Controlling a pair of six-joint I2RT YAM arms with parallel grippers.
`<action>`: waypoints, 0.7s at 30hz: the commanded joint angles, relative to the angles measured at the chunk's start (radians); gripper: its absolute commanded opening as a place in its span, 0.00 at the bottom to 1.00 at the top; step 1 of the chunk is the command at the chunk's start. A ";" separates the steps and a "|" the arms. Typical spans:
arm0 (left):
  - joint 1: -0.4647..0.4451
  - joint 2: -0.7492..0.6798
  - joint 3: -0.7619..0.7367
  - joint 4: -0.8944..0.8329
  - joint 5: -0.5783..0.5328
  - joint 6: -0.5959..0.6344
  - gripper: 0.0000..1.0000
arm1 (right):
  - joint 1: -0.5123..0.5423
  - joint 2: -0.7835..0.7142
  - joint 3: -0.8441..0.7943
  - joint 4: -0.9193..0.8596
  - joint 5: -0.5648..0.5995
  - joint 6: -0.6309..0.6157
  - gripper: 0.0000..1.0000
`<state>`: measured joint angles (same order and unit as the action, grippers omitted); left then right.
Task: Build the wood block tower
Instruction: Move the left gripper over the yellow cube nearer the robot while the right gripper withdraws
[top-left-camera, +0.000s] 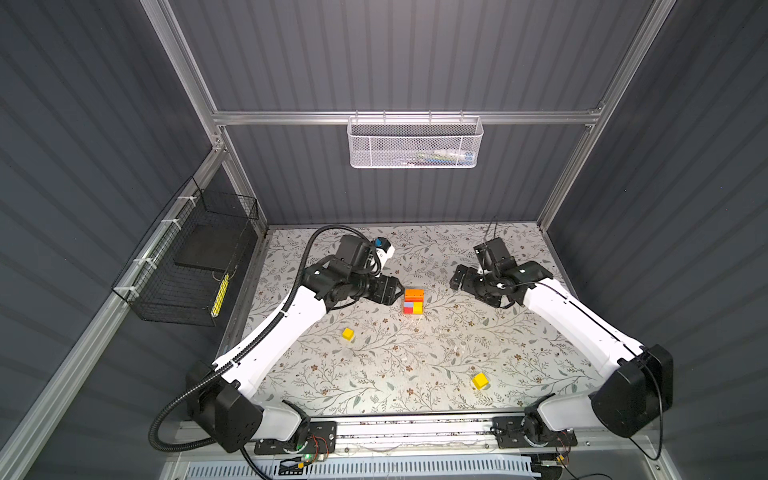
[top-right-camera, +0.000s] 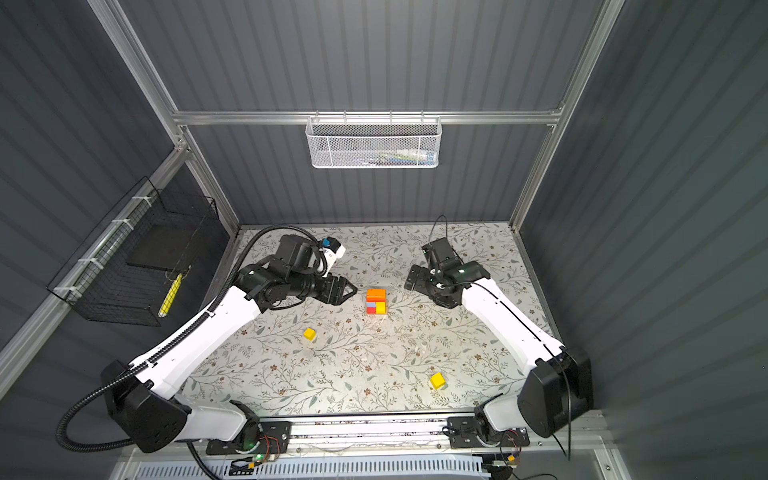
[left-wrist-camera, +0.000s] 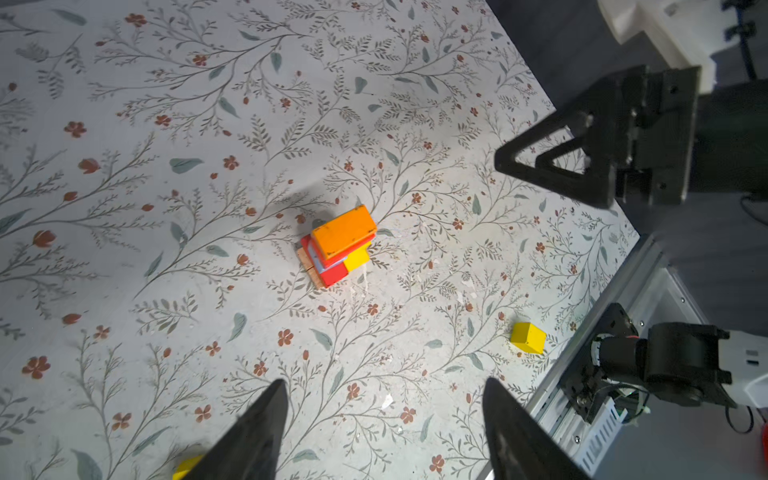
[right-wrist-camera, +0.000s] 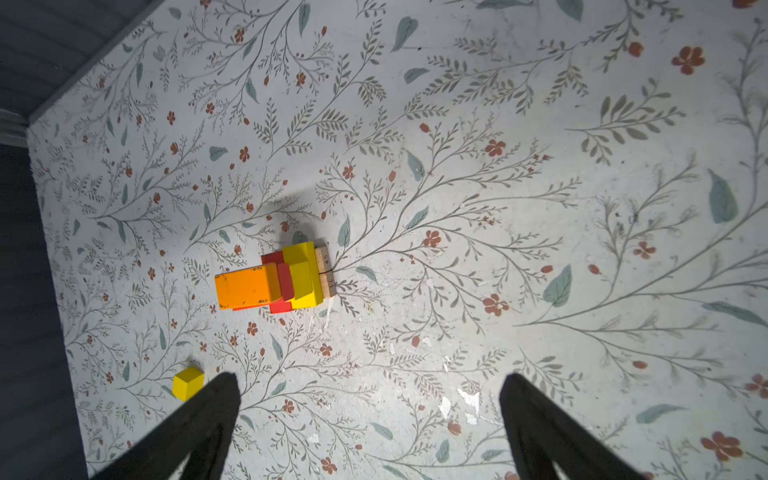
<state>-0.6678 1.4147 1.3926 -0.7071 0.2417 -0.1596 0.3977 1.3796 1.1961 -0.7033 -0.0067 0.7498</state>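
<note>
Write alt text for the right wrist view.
A small tower of red, yellow, tan and orange blocks stands on a floral table, an orange brick on top. A loose yellow cube lies apart from it, near one of the two open, empty fingers at the frame edge.

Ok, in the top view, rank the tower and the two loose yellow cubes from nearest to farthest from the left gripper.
1. tower, just right of the left gripper.
2. left yellow cube, front left of the tower.
3. right yellow cube, far front right.
</note>
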 joint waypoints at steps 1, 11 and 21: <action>-0.083 0.056 0.094 -0.063 -0.042 0.063 0.74 | -0.058 -0.060 -0.044 0.079 -0.043 -0.033 0.99; -0.362 0.324 0.310 -0.149 -0.143 0.187 0.74 | -0.271 -0.188 -0.133 0.144 -0.104 -0.065 0.99; -0.510 0.561 0.466 -0.213 -0.198 0.257 0.75 | -0.465 -0.219 -0.209 0.191 -0.146 0.010 0.99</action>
<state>-1.1652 1.9575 1.8118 -0.8635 0.0708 0.0547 -0.0349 1.1664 1.0092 -0.5388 -0.1242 0.7273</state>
